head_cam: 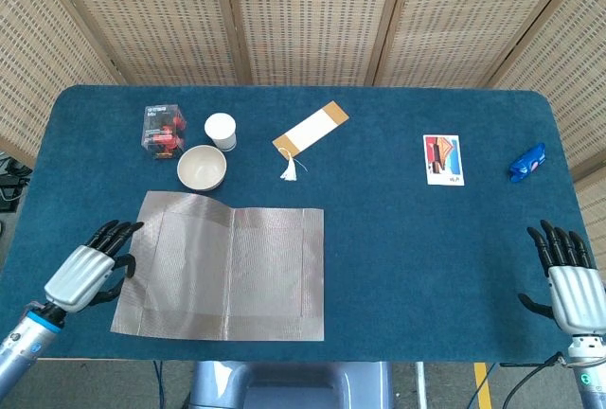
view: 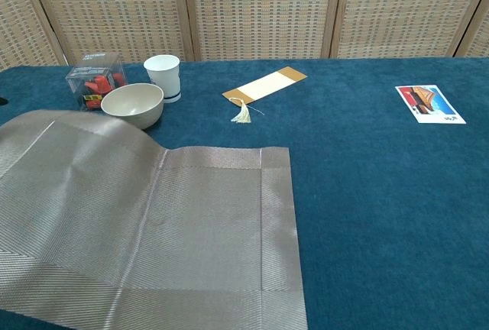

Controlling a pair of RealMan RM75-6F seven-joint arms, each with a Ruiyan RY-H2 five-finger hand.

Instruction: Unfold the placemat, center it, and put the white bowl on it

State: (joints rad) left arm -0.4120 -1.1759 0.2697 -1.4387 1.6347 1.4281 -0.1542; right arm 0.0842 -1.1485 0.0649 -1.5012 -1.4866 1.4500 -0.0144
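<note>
The woven beige placemat (head_cam: 222, 262) lies spread open on the blue table, left of centre; in the chest view the placemat (view: 145, 223) fills the lower left and its left half still bulges up a little. My left hand (head_cam: 90, 272) is at the mat's left edge, its thumb against the edge, holding it; the chest view does not show this hand. The white bowl (head_cam: 202, 167) stands upright just beyond the mat's far edge, and the bowl (view: 133, 104) is empty. My right hand (head_cam: 568, 276) hovers at the table's front right, fingers apart, holding nothing.
A white cup (head_cam: 221, 131) and a clear box of red pieces (head_cam: 163, 130) stand behind the bowl. A tasselled bookmark (head_cam: 311, 129) lies at the back centre. A picture card (head_cam: 443, 160) and a blue object (head_cam: 526, 163) lie on the right.
</note>
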